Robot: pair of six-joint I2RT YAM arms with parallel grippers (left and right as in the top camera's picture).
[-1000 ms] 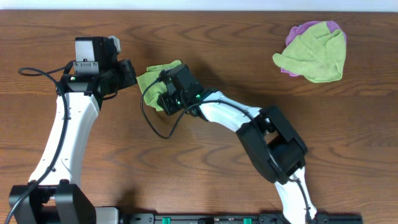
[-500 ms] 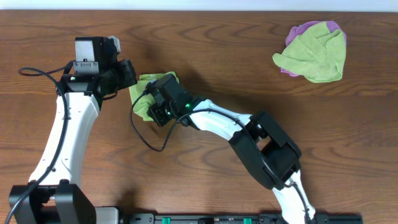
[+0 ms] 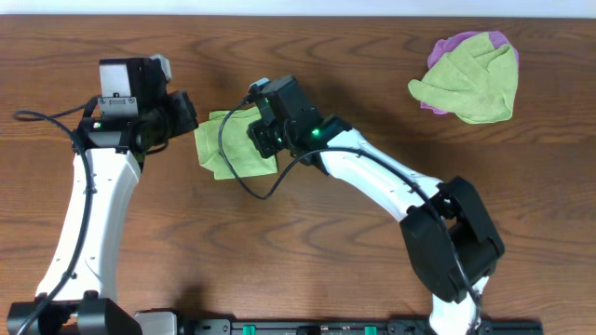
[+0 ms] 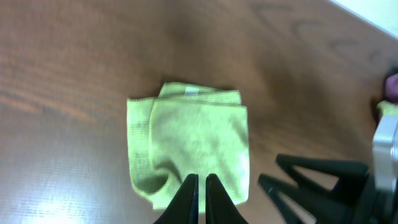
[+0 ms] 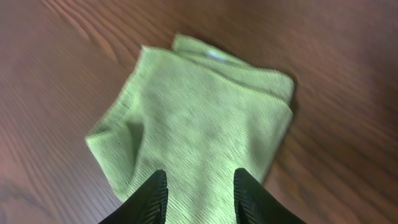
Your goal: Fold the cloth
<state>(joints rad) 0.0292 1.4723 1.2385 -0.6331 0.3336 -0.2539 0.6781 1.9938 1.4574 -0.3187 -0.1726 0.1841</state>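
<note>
Cloth (image 3: 223, 149) lies flat on the table (image 3: 372, 233), at roughly 10 o'clock from the table centre in the overhead view, already doubled into a compact rectangle with several layers stacked. I judge the main folds done and only tidying left. The layered edges and the small white tag (image 4: 189, 92) sit at the 12 o'clock side in the left wrist view, and one corner at 7 o'clock bulges a little, so the stack is not fully flat. Left gripper (image 4: 199, 186) sits at the cloth's 10 o'clock corner in the overhead view (image 3: 193, 119). Its fingers are pressed together and the tips meet in the air, clear of the cloth. No fabric is caught between them. My reading is that it is parked there without touching the cloth. Right gripper (image 5: 199, 190) hangs over the 3 o'clock half of the cloth, fingers spread with nothing between them, and green fabric shows through the gap below. That pose suits pressing down or smoothing more than carrying. The green-and-purple heap (image 3: 468, 79) lies well apart at 2 o'clock, out of either arm's way. Risk as I see it: the thin, soft layers could spring open or drag along if either arm brushes them sideways.
</note>
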